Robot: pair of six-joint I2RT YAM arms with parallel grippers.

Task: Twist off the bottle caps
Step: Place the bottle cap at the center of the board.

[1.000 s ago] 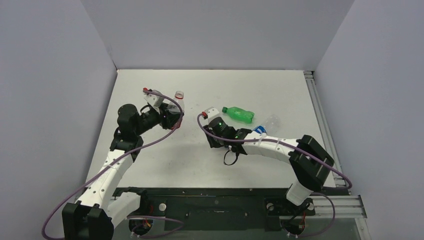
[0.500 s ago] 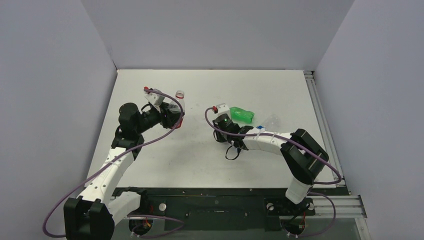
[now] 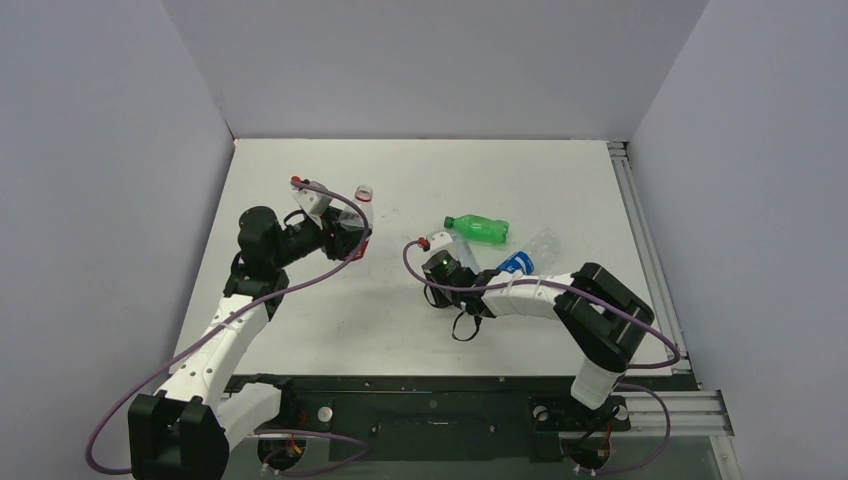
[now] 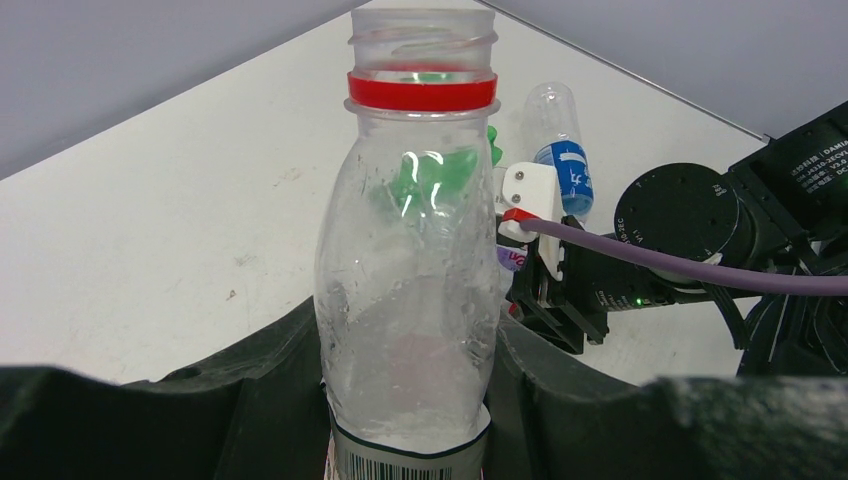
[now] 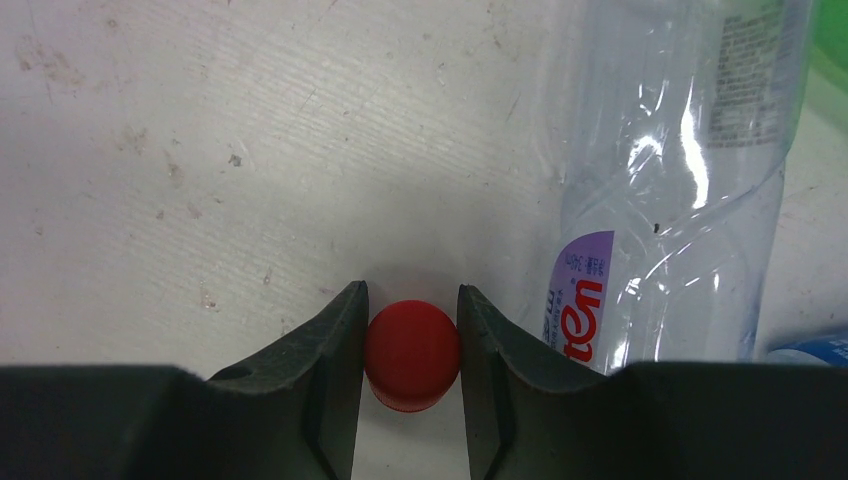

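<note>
Now: clamping uncapped red-ringed bottle (image 4: 415, 220) upright in left tool (image 4: 410, 390); pinching red cap (image 5: 412, 355) in right tool (image 5: 412, 335), near clear purple-label bottle (image 5: 670, 180) lying on surface (image 5: 200, 150).

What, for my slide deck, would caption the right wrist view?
Right claw shut on the red cap, clear bottle lying alongside on the table.
</note>
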